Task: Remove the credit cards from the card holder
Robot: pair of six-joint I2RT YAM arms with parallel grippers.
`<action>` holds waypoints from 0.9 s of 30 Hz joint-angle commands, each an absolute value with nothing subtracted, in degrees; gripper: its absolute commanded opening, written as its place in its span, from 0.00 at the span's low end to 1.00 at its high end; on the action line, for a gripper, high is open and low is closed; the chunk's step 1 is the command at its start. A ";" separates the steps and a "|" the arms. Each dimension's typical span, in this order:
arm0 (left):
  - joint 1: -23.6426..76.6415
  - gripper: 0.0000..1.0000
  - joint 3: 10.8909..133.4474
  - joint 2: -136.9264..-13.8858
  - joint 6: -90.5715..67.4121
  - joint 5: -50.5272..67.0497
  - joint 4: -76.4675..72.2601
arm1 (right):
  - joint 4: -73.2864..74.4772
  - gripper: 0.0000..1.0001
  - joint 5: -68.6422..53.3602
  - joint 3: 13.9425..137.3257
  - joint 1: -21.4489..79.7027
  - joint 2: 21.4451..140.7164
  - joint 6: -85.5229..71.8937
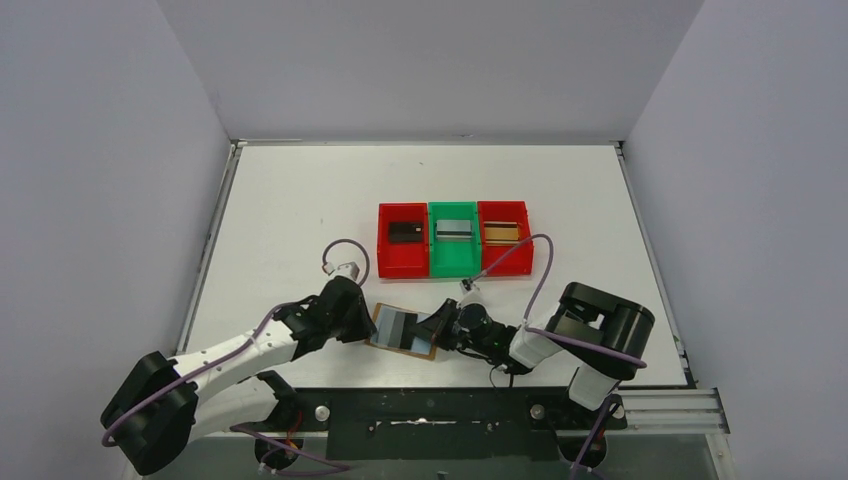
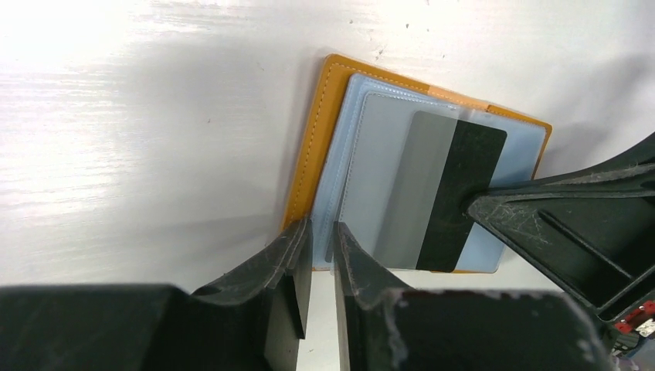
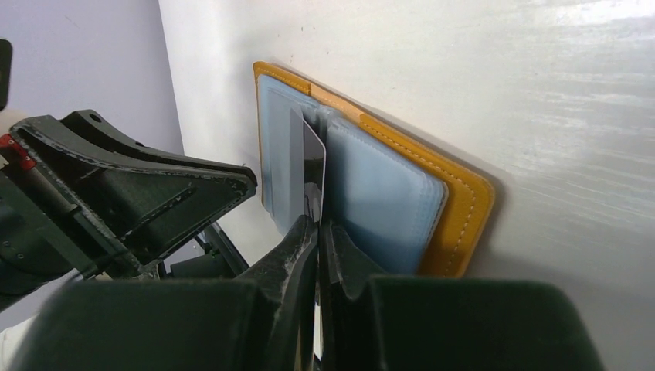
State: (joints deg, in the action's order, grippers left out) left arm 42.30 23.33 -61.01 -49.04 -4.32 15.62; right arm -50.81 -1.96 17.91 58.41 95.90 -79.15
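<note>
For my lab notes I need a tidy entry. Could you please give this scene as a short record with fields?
card holder: open on the table, near the arms
grey and black card: at the holder's pale pockets
right jaws: shut on this card
left jaws: slightly apart, at the holder's edge
left red bin: black card
green bin: silver card
right red bin: gold-brown card
</note>
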 commanded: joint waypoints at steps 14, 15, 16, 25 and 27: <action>42.54 0.34 29.82 -53.52 -46.55 -6.55 18.67 | -47.55 0.00 -4.98 21.26 56.81 97.22 -74.26; 42.54 0.34 29.38 -53.65 -45.83 -4.44 16.77 | -47.54 0.00 -5.01 21.29 56.76 97.41 -74.39; 42.56 0.34 28.59 -53.88 -45.38 -2.12 14.49 | -47.69 0.00 -5.03 21.33 56.69 97.46 -74.36; 42.68 0.31 21.97 -62.88 -47.24 9.80 0.42 | -45.18 0.01 -3.48 21.76 56.60 96.08 -74.54; 42.76 0.29 21.49 -64.21 -46.95 9.35 0.54 | -45.00 0.01 -3.57 21.71 56.50 95.92 -74.56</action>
